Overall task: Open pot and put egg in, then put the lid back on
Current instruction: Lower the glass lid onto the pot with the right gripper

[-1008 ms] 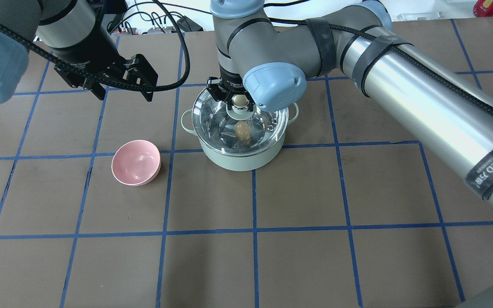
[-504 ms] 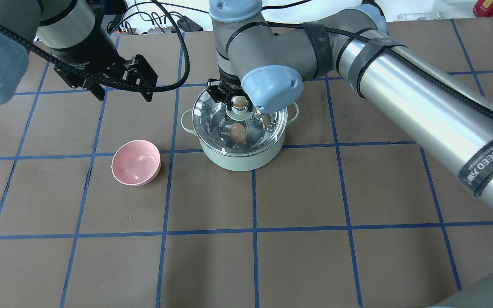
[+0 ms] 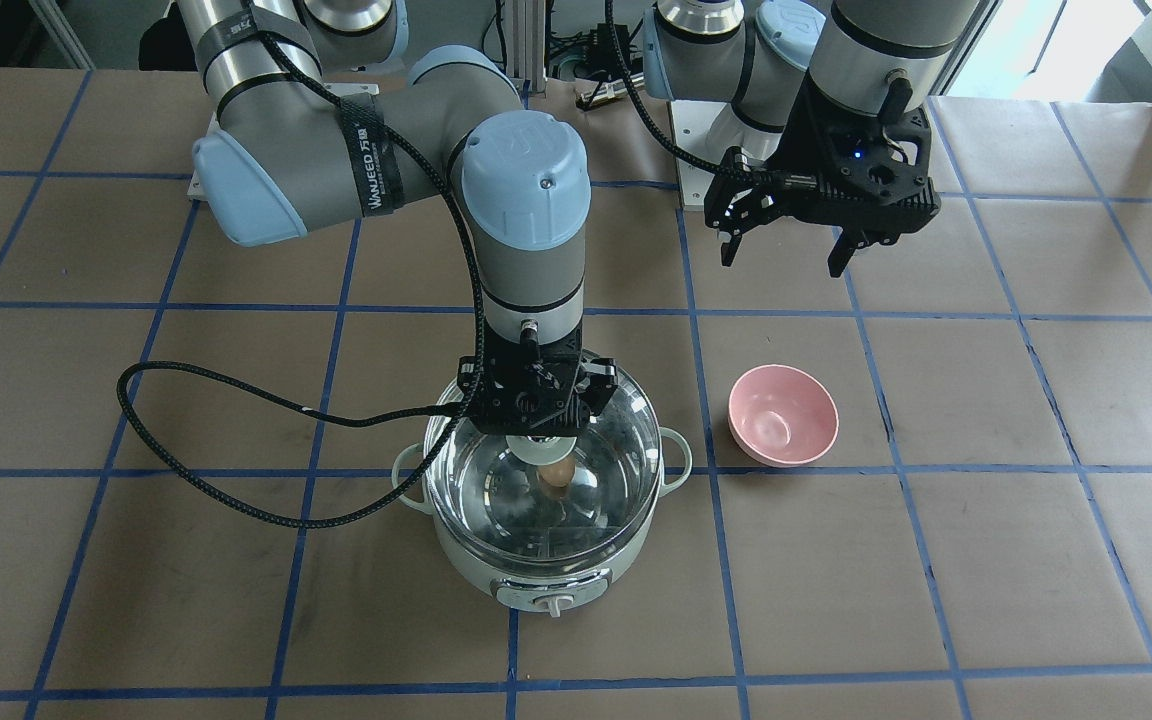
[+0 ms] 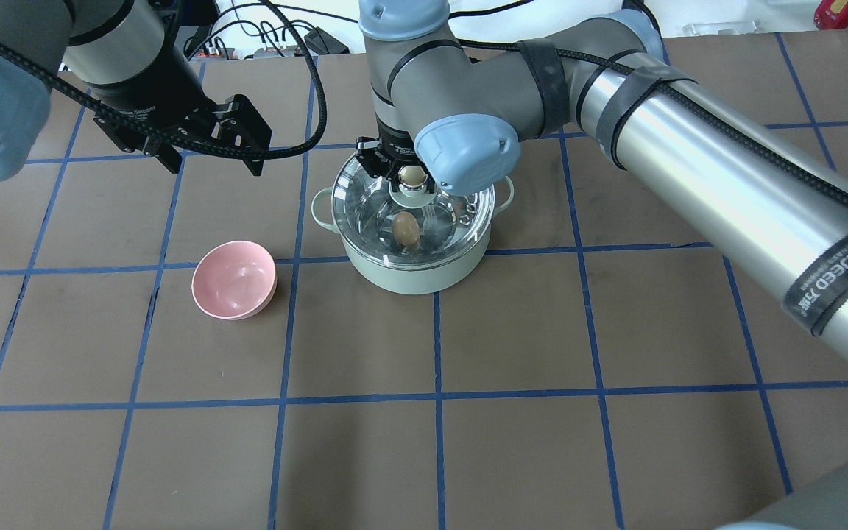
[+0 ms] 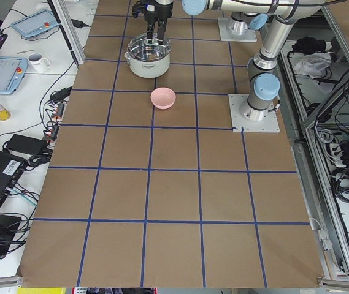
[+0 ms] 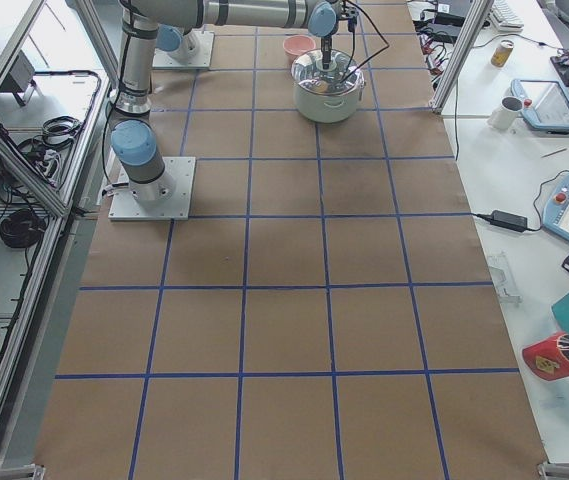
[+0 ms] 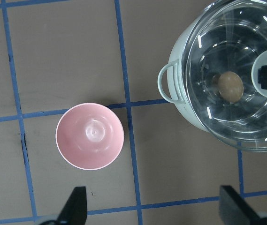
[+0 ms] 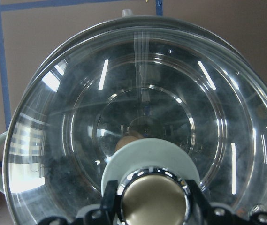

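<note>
The mint-green pot [image 4: 409,276] stands on the table, its dial [image 3: 548,600] facing away from the robot. The egg [image 4: 407,228] lies inside on the steel bottom and shows through the glass in the front view [image 3: 557,473] and the left wrist view [image 7: 230,86]. The clear lid [image 4: 365,213] sits over the pot's rim. My right gripper [image 4: 411,177] is shut on the lid's beige knob [image 8: 153,201] from straight above. My left gripper [image 4: 216,163] is open and empty, held above the table to the left of the pot.
A small empty pink bowl [image 4: 234,280] stands left of the pot and shows in the left wrist view [image 7: 90,136]. The right arm's black cable [image 3: 236,500] loops down beside the pot. Brown table [image 4: 542,442] with blue grid lines.
The right gripper has barely moved with the lid, which is still over the pot's rim. The left arm and the bowl have not moved.
</note>
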Controlling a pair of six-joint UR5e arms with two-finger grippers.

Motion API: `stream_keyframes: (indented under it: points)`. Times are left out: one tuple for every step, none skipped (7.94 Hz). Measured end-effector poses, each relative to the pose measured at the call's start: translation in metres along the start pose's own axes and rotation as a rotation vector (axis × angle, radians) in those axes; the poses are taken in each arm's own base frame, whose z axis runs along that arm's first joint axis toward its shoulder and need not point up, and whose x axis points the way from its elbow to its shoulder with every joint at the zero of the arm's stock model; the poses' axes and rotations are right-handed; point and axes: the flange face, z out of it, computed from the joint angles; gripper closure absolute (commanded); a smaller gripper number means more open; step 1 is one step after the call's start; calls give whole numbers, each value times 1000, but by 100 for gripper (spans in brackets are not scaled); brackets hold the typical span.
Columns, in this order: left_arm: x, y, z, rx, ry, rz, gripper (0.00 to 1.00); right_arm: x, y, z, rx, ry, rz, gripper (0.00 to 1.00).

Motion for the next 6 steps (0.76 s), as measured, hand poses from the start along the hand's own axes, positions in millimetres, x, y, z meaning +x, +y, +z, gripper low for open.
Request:
stream_keyframes:
  points:
    - [0,0,0,0,0,0,0,0,-1,2,3,0,-5,100]
    - [0,0,0,0,1,0,0,-1,-2,3,4,0,-7,100]
    - [0,0,0,0,1,0,0,-1,-2,4,4,0,-9,100]
    - [0,0,0,0,2,0,0,-1,-2,4,5,0,-10,100]
    - [0,0,0,0,2,0,0,-1,-3,4,6,-1,-13,100]
    - [0,0,0,0,2,0,0,-1,-3,4,8,0,-21,100]
